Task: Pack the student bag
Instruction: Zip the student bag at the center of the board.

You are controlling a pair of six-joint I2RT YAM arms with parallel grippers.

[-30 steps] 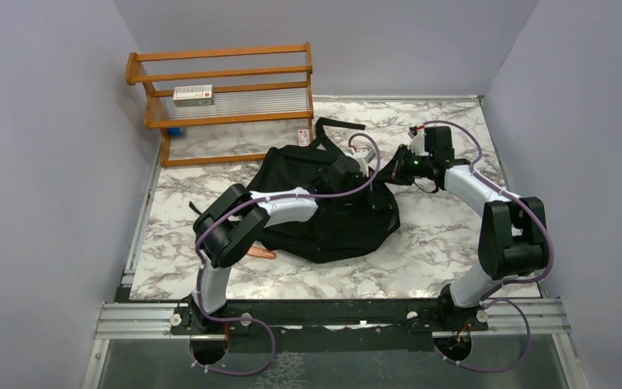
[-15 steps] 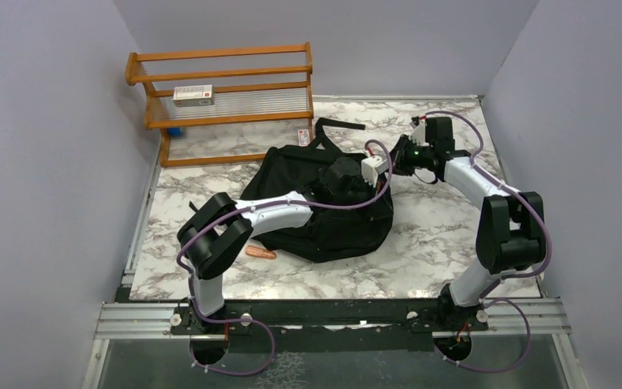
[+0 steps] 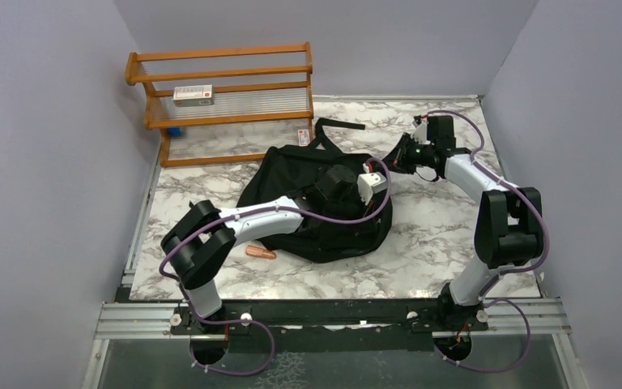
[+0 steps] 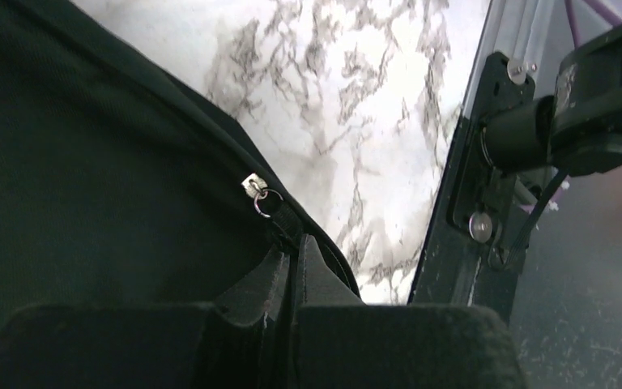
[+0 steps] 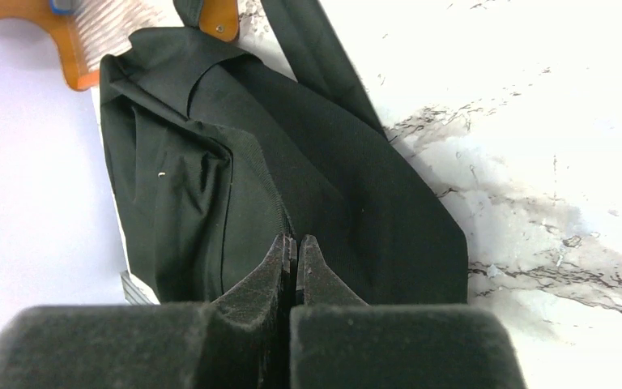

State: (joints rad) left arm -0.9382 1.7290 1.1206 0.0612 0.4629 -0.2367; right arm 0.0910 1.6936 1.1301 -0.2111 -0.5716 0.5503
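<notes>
The student bag is a large black backpack lying in the middle of the marble table. My left gripper reaches over the bag to its right edge. In the left wrist view it is shut on the black pull strap of a silver zipper slider on the bag. My right gripper is at the bag's far right corner. In the right wrist view it is shut on a seam edge of the bag's fabric. The bag's inside is hidden.
A wooden rack stands at the back left with a white box on its shelf. A small card lies by the rack's foot. An orange stick-like item lies near the bag's near left edge. Walls close three sides.
My left gripper has moved right and then toward the near edge along the bag's rim, its elbow swinging left. My right gripper has shifted a little farther back, holding the bag's corner.
</notes>
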